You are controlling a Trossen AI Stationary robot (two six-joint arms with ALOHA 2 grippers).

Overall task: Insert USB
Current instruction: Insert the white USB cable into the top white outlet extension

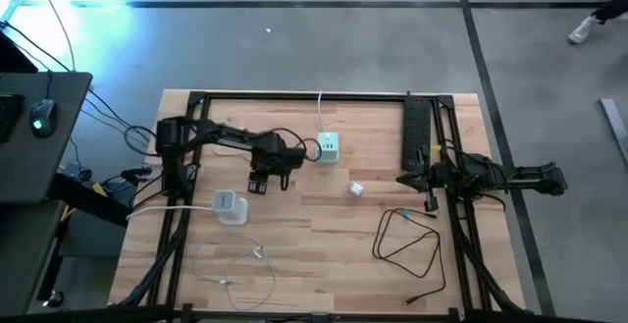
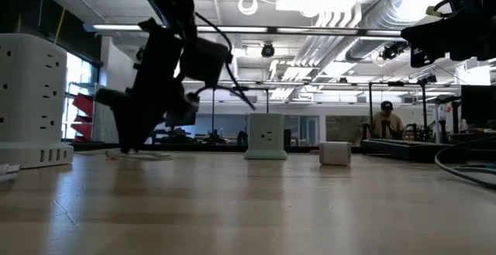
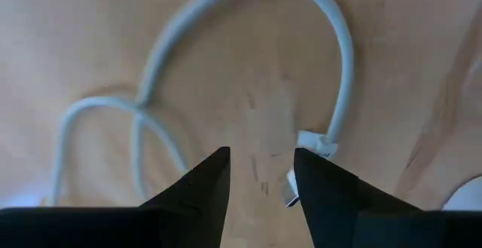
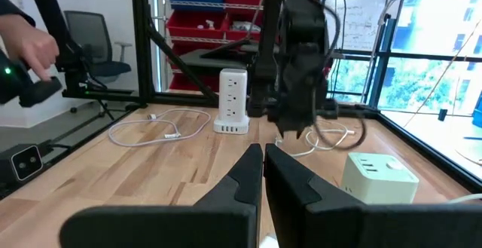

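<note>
A white cable (image 3: 339,67) lies in loops on the wooden table, and its USB plug (image 3: 292,194) rests flat just beyond one finger in the left wrist view. My left gripper (image 3: 260,154) points steeply down over it, open, with nothing between its fingers. In the high view my left gripper (image 1: 260,184) hangs between the white tower power strip (image 1: 229,206) and the green cube charger (image 1: 329,146). My right gripper (image 4: 263,148) waits shut at the table's right side (image 1: 404,179).
A small white adapter (image 1: 355,189) lies mid-table. A black cable (image 1: 407,240) coils at the near right, and a black power strip (image 1: 417,132) lies at the far right. Another white cable loop (image 1: 235,259) lies near the front left. A person's hand (image 4: 30,48) shows beyond the table.
</note>
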